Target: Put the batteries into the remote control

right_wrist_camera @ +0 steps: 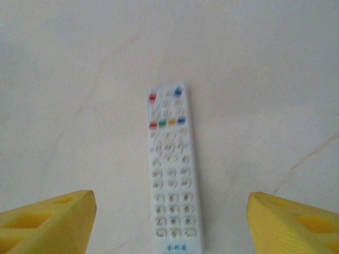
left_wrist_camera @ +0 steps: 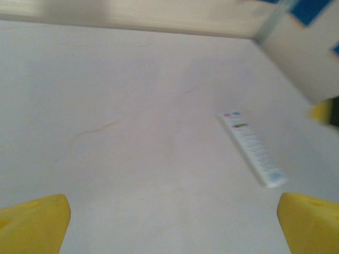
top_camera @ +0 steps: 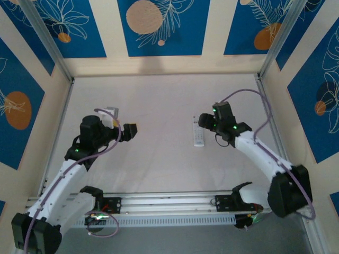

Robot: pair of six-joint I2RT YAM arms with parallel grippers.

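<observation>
Overhead, both wrists: shared remote control [top_camera: 198, 136]

Pale table [top_camera: 159, 106] — blue floral wall panels [top_camera: 180, 32] behind.

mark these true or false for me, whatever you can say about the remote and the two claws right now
1. The remote control lies button side up on the table. True.
2. The right claw is clamped on the remote control. False: its yellow fingers stand wide apart on either side of the remote, touching neither edge.
3. The left claw is open and holds nothing. True.
4. The remote control lies directly between the left claw's fingers. False: it lies off to that claw's right, at the right claw.
</observation>
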